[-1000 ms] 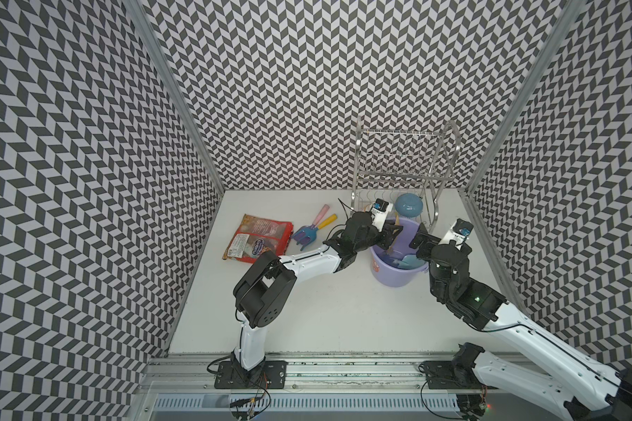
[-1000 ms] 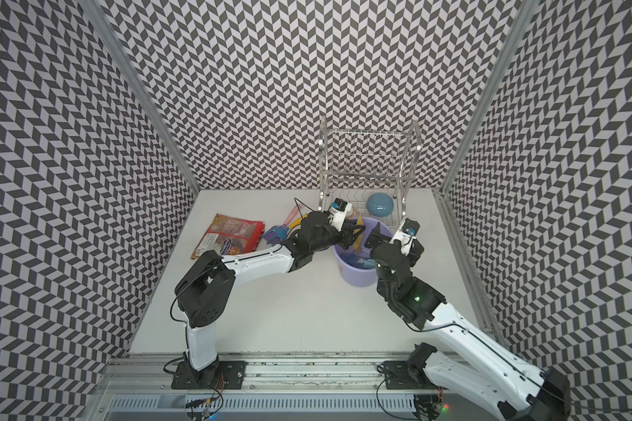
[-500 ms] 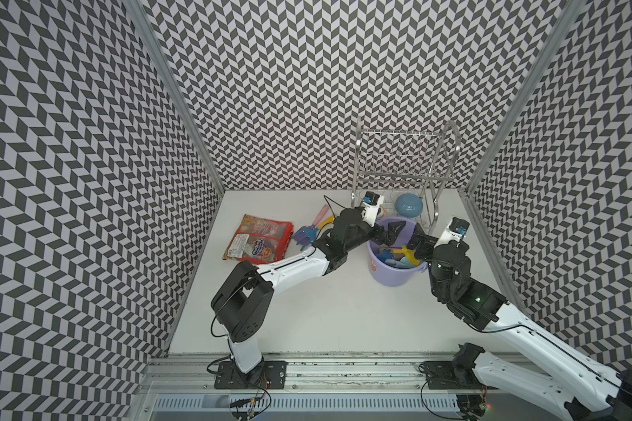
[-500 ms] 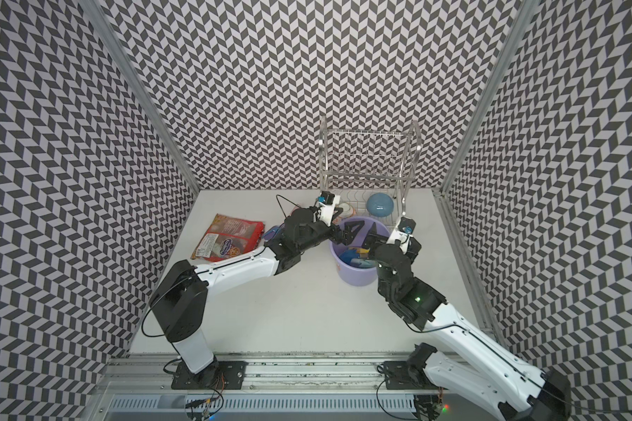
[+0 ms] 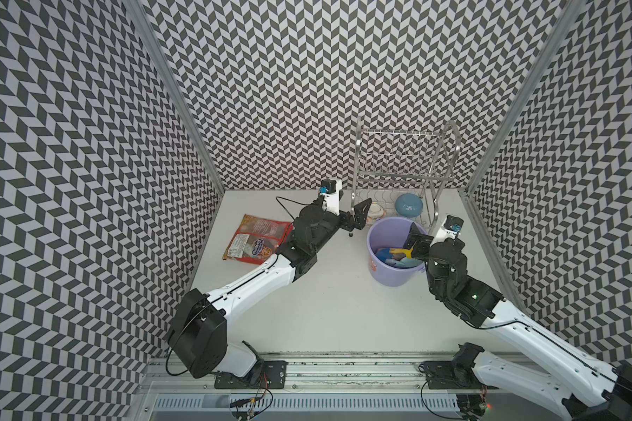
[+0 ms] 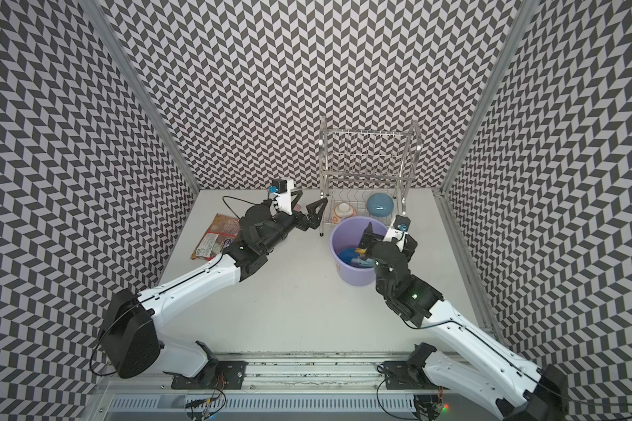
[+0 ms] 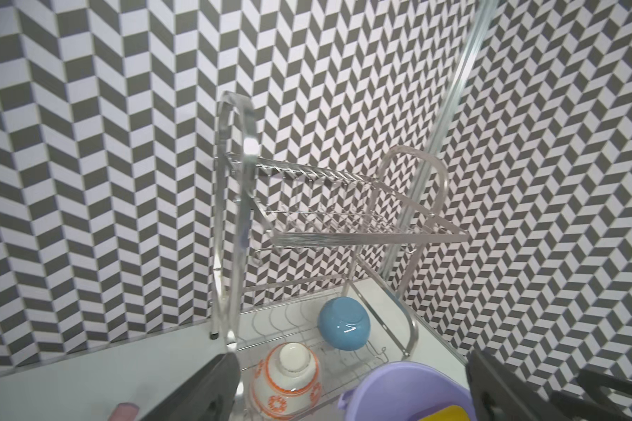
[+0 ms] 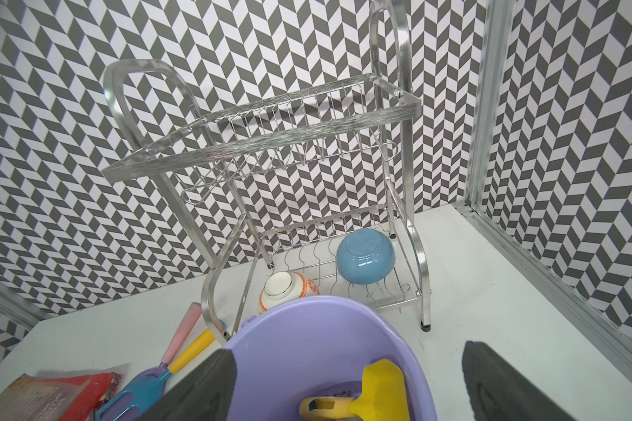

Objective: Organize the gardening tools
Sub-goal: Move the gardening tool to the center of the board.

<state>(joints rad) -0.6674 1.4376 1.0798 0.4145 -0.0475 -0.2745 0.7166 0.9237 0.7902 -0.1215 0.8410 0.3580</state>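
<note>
Lavender bucket (image 5: 391,277) holds the yellow spade (image 8: 380,390) — left hand (image 6: 305,204), freshly opened and empty, has drawn back left; right hand (image 8: 343,386) hangs spread above it — rake (image 8: 139,390) and fork (image 8: 183,335) remain on worktop (image 5: 325,310).

The white table (image 5: 343,310) carries a red packet (image 5: 256,238) at the left, a lavender bucket (image 5: 391,275), a wire rack (image 8: 260,140) behind it, and a rake (image 8: 194,350) and fork (image 8: 183,333) side by side between packet and rack
</note>
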